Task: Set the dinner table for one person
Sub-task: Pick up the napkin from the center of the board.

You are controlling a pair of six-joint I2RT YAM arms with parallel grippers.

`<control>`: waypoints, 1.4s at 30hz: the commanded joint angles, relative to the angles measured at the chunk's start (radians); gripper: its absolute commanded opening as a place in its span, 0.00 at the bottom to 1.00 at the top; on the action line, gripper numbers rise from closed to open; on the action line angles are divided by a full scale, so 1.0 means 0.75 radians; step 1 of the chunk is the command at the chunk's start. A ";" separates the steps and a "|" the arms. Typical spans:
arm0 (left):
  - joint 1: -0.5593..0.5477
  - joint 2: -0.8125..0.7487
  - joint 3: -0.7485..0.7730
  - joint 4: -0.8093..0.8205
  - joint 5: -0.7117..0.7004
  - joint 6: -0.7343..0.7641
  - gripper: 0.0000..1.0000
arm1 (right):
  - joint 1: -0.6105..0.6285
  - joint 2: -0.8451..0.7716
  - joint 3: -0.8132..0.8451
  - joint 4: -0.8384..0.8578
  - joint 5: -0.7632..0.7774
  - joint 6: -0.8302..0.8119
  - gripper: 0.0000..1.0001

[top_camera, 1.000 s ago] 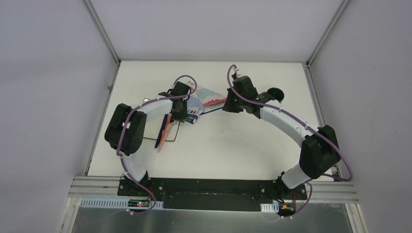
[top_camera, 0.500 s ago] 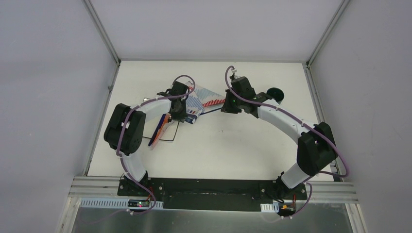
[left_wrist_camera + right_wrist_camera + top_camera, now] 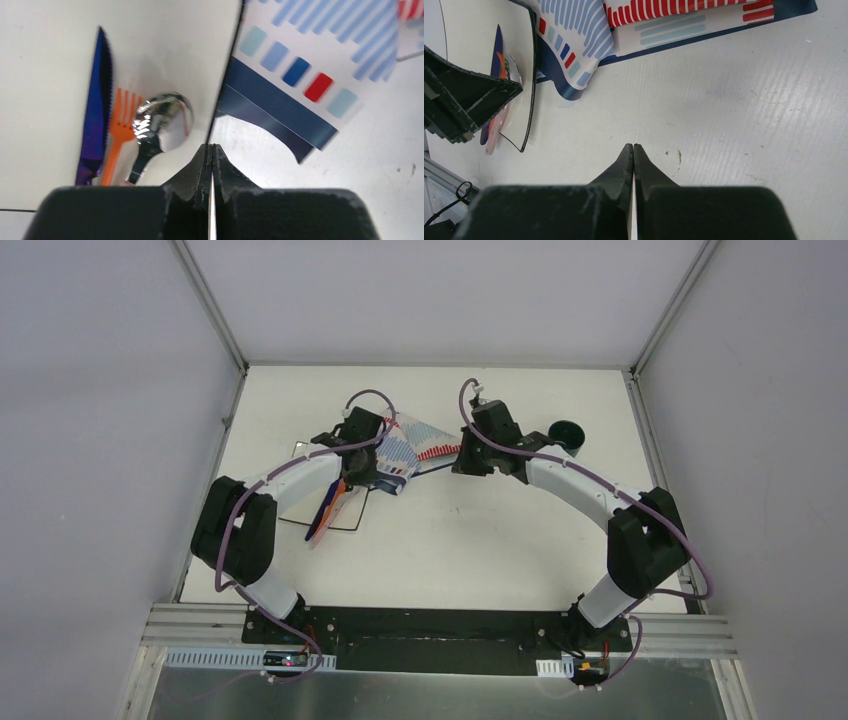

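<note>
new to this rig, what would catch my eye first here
The red, blue and white striped cloth lies crumpled at the far middle of the dinner table, between the two wrists. Just left of it, a blue knife, orange fork and shiny spoon lie side by side on a white plate, the shut left gripper pointing at its rim.

a white square plate point(image 3: 165, 45) with a thin dark rim lies toward the left edge of the tabletop point(image 3: 470, 540). on it, side by side, lie a blue serrated knife point(image 3: 95, 115), an orange fork point(image 3: 120, 131) and a shiny metal spoon point(image 3: 161, 125). a rumpled red-blue-white striped cloth point(image 3: 310, 65) lies against the plate's far right rim. a dark round vessel point(image 3: 566, 432), perhaps a cup, stands near the right edge, toward the far corner.
</note>
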 commanded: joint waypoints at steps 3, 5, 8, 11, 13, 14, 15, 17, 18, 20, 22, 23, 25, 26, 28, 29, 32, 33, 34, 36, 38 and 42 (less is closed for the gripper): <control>-0.149 -0.092 0.028 -0.041 -0.113 -0.035 0.02 | 0.022 0.006 0.025 0.055 -0.015 0.014 0.00; -0.176 -0.098 0.032 -0.045 -0.122 -0.049 0.02 | 0.027 0.006 0.025 0.055 -0.013 0.014 0.00; -0.207 -0.105 0.033 -0.045 -0.141 -0.061 0.03 | 0.029 0.006 0.024 0.057 -0.011 0.015 0.00; -0.219 -0.103 0.028 -0.045 -0.148 -0.065 0.04 | 0.031 0.013 0.025 0.061 -0.011 0.013 0.00; -0.222 -0.098 0.026 -0.046 -0.151 -0.069 0.04 | 0.033 0.017 0.027 0.061 -0.010 0.013 0.00; -0.223 -0.096 0.027 -0.047 -0.153 -0.070 0.04 | 0.035 0.019 0.027 0.062 -0.010 0.014 0.00; -0.224 -0.093 0.027 -0.046 -0.153 -0.068 0.04 | 0.035 0.021 0.027 0.063 -0.008 0.013 0.00; -0.227 -0.091 0.027 -0.045 -0.156 -0.068 0.03 | 0.034 0.026 0.027 0.065 -0.006 0.013 0.00; -0.229 -0.092 0.028 -0.046 -0.159 -0.069 0.03 | 0.035 0.030 0.029 0.064 -0.004 0.013 0.00; -0.235 -0.095 0.036 -0.048 -0.165 -0.066 0.04 | 0.035 0.034 0.030 0.064 -0.003 0.013 0.00; -0.236 -0.094 0.051 -0.058 -0.171 -0.060 0.06 | 0.035 0.037 0.030 0.068 -0.005 0.013 0.00; -0.236 -0.094 0.062 -0.066 -0.171 -0.054 0.08 | 0.034 0.036 0.029 0.069 -0.004 0.014 0.00; -0.236 -0.099 0.087 -0.081 -0.172 -0.041 0.15 | 0.034 0.035 0.033 0.071 0.001 0.011 0.03; -0.236 -0.105 0.099 -0.090 -0.172 -0.035 0.20 | 0.034 0.033 0.037 0.071 0.004 0.006 0.07; -0.236 -0.122 0.123 -0.104 -0.172 -0.022 0.30 | 0.035 0.034 0.048 0.069 0.008 -0.002 0.13; -0.236 -0.129 0.136 -0.111 -0.176 -0.018 0.31 | 0.035 0.036 0.057 0.061 0.012 -0.008 0.14; -0.236 -0.138 0.175 -0.142 -0.194 -0.005 0.33 | 0.035 0.035 0.081 0.051 0.015 -0.019 0.18; -0.236 -0.137 0.184 -0.153 -0.202 -0.002 0.33 | 0.035 0.035 0.086 0.048 0.014 -0.021 0.19; -0.236 -0.136 0.192 -0.160 -0.204 -0.001 0.33 | 0.035 0.035 0.091 0.046 0.016 -0.024 0.21; -0.236 -0.139 0.193 -0.169 -0.204 -0.002 0.34 | 0.035 0.040 0.100 0.034 0.017 -0.032 0.25; -0.236 -0.146 0.183 -0.170 -0.207 -0.006 0.34 | 0.035 0.044 0.098 0.030 0.019 -0.035 0.27; -0.236 -0.154 0.168 -0.169 -0.233 -0.009 0.35 | 0.035 0.065 0.093 0.038 0.018 -0.036 0.35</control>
